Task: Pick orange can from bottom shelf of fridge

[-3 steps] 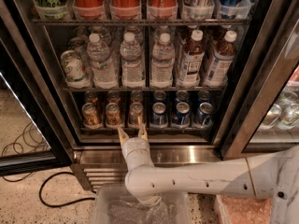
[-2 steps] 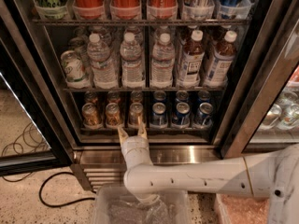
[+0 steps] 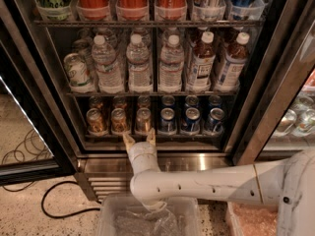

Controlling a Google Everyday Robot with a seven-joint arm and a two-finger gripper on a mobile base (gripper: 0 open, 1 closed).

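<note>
Little has changed since a second ago: my gripper [image 3: 139, 135] has shifted slightly and opened a bit wider, and every can in the fridge [image 3: 30, 63] sits where it was.

Pose-wise, my white arm [image 3: 211, 183] comes in from the lower right, runs almost level across the front of the ribbed steel base [image 3: 197, 162], then bends at the wrist so the gripper points up and into the cooler. The fingers are spread apart with nothing between them. Their tips reach the front edge of the bottom shelf [image 3: 187, 134].

The orange can [image 3: 143, 119] I'm closest to stands upright in the front row, right above my right-side fingertip, untouched. Another orange can [image 3: 119, 120] is just above and a bit left of my other fingertip, a third one [image 3: 96, 121] is further left, and more of them stand in a row behind. The blue cans [image 3: 191, 119] are up and to the right of my gripper on the same rack. Water bottles [image 3: 140, 63] stand on the rack well above me. Below my wrist there's a clear plastic bin [image 3: 110, 213], and down to the left a black cable [image 3: 54, 200] loops on the floor.
</note>
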